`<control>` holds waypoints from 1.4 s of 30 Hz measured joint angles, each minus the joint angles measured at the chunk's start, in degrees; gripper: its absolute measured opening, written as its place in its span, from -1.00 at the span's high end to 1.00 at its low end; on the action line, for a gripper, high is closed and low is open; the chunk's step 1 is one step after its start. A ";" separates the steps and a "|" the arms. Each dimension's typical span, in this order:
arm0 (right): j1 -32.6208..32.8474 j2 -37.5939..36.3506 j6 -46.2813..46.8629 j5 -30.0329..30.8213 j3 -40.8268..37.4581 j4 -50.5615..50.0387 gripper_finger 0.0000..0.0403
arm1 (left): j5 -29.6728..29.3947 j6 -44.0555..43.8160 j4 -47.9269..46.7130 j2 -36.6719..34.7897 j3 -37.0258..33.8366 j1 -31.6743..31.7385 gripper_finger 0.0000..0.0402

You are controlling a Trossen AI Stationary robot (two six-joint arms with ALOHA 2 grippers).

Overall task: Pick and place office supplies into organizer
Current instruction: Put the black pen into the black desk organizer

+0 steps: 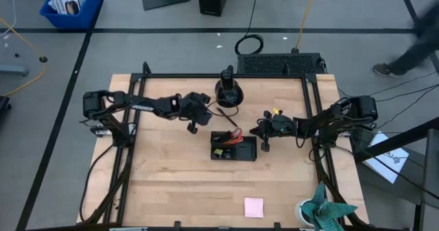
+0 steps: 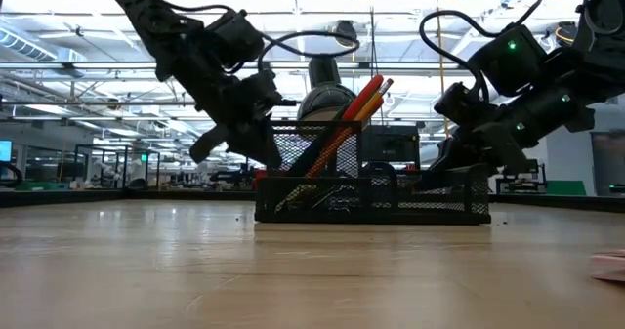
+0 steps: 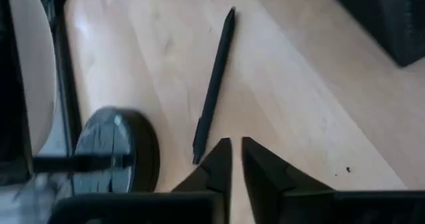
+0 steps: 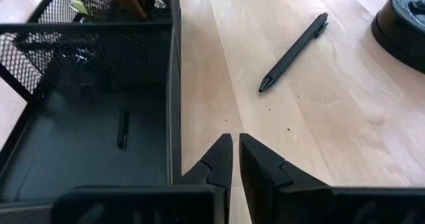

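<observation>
The black mesh organizer stands mid-table with red-handled scissors and orange pencils leaning upright in its rear compartment. Its low front tray holds a small black piece. A black pen lies flat on the wood just ahead of my left gripper, which is shut and empty, behind the organizer. My right gripper is shut and empty beside the organizer's right wall. A black pen lies beyond it. The pink sticky pad lies near the table's near edge.
The round black dome stand sits behind the organizer, and its base shows close to my left gripper. A potted plant stands at the near right corner. Bare wood stretches between the organizer and the sticky pad.
</observation>
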 joint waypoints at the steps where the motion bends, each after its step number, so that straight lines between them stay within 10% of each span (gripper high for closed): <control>1: -0.03 0.00 0.12 0.00 0.00 0.24 0.87 | 2.42 1.22 0.24 0.00 0.02 1.05 0.74; 13: -2.48 0.00 0.39 -0.23 0.00 1.54 0.79 | 8.09 9.97 4.11 3.43 0.09 4.15 0.13; 21: -3.71 0.00 0.58 -0.39 0.00 2.93 0.76 | 3.79 13.22 14.42 12.20 0.64 4.17 0.24; 42: -6.77 0.00 0.37 -1.99 0.02 3.09 0.75 | 5.48 15.85 7.18 19.37 10.60 6.23 0.43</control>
